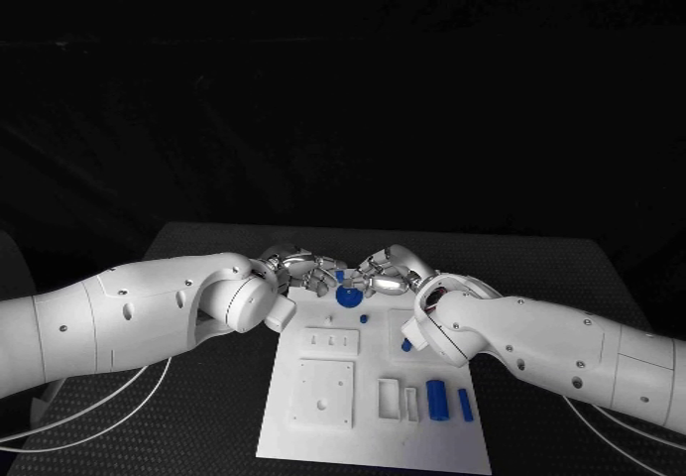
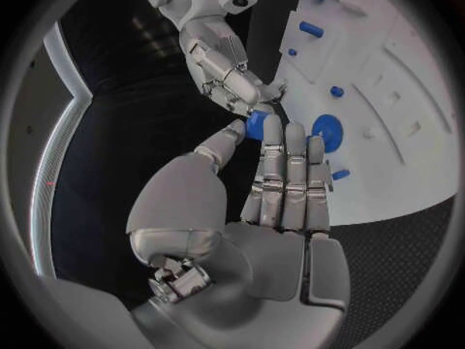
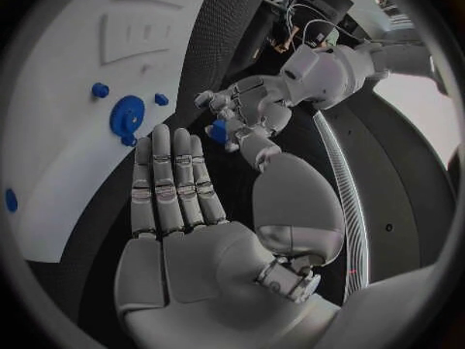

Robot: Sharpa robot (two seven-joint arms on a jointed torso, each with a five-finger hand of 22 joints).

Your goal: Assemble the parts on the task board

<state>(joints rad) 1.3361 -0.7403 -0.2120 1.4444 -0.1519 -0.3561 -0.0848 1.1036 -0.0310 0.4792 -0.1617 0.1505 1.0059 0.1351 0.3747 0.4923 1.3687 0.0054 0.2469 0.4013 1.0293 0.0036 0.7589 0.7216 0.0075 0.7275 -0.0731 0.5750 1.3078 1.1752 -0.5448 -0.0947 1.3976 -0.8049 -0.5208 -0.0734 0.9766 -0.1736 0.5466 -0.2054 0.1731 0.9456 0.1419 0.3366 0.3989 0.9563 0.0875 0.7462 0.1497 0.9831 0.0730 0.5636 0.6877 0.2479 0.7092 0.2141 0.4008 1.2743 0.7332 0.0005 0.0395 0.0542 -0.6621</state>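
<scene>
Left hand: we see the left hand (image 1: 296,269) at the far end of the white board, just left of centre in the head view. In its own wrist view (image 2: 254,209) the long fingers (image 2: 289,171) lie straight and together, and the thumb tip meets a small blue piece (image 2: 256,123) against the first finger, so it pinches that piece.

Right hand: the right hand (image 1: 384,277) sits just right of centre in the head view, facing the left one. In its wrist view (image 3: 198,233) the palm is flat, the fingers (image 3: 165,182) straight and side by side, the thumb apart; it holds nothing.

Between the hands: in the left wrist view the right hand's fingertips reach the same small blue piece; whether they grip it, we cannot tell.

Round blue disc: the disc (image 1: 348,295) lies on the board's far end, just below the two hands in the head view.

Small blue pegs: one peg (image 1: 365,319) stands below the disc, another (image 1: 406,345) beside the right forearm.

Blue bars: a thick bar (image 1: 437,400) and a thin bar (image 1: 466,405) lie side by side in the lower right part of the board.

Board: the white board (image 1: 375,441) carries raised white plates on its left half.

Worktop: the black worktop (image 1: 200,397) carries the board in the middle of the frame.
</scene>
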